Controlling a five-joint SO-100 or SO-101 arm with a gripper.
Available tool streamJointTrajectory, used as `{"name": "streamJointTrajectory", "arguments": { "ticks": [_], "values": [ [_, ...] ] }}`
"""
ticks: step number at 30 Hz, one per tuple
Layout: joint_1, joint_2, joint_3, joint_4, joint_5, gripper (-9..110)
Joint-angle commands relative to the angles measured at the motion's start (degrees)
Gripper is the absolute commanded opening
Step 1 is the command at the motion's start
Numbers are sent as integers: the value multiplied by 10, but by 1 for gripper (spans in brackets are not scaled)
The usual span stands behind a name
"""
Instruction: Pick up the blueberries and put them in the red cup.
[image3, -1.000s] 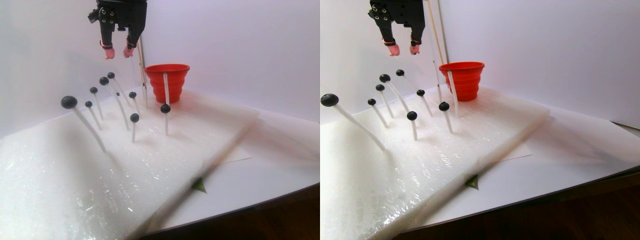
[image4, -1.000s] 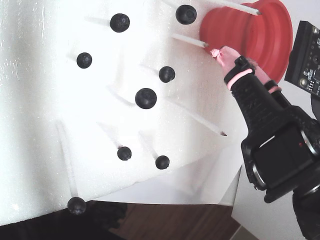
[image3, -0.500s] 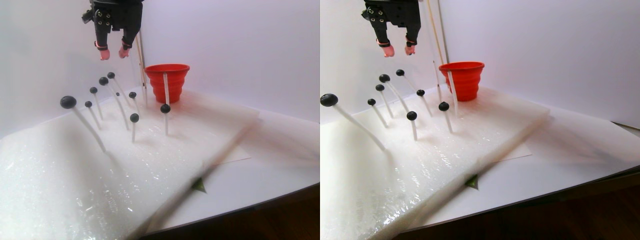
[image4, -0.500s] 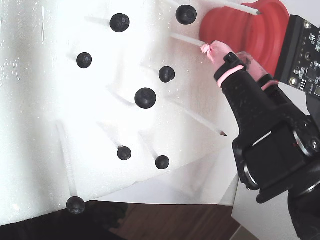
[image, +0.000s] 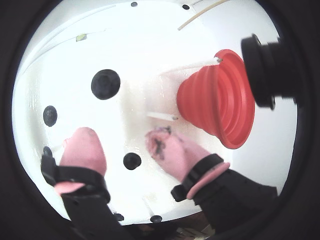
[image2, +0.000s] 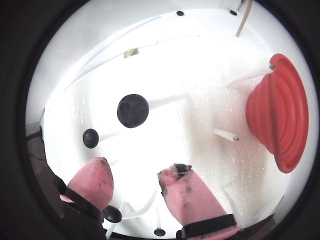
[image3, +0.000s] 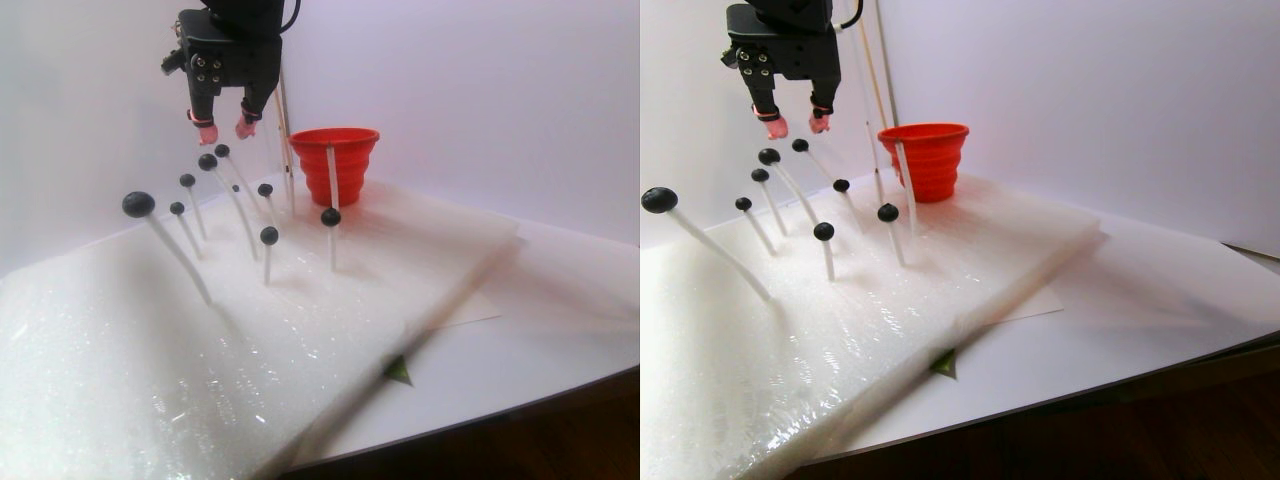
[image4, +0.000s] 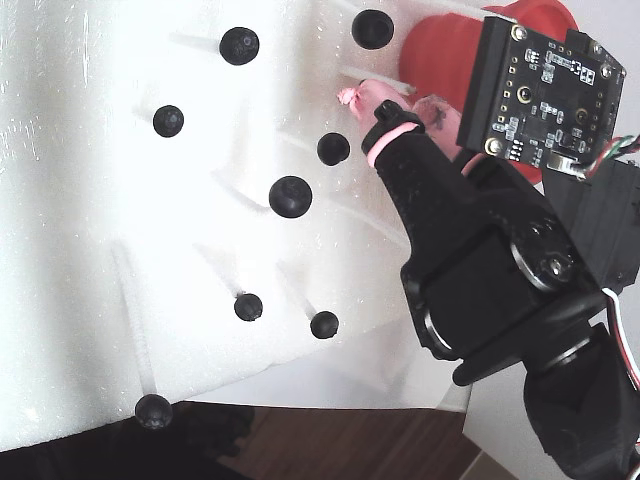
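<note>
Pink-tipped pincer (image: 122, 142) spread wide, holding nothing, above the blueberries (image: 105, 84), red cup (image: 220, 97) beside

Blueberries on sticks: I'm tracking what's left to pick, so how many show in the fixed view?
8 blueberries: two along the top, one at left, two mid-picture, two lower, one at the bottom edge. The arm may hide more.

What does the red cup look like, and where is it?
The red cup is bright red with stepped, ribbed rings that widen to a flared rim, and looks like soft plastic or silicone. It stands upright at the far edge of the white foam sheet, near the wall. A bare white stick rises just in front of it. The gripper hangs apart from it, not touching.
</note>
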Motion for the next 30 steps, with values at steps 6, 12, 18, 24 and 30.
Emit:
{"name": "streamJointTrajectory", "arguments": {
  "ticks": [6,12,18,24,30],
  "values": [
    [-19,-25,-51,-40,-17,19],
    [-20,-47,-70,-57,-26,19],
    [-22,-69,-88,-76,-27,19],
    [-28,-86,-105,-91,-23,19],
    [-35,-97,-107,-110,-22,19]
  ]
}}
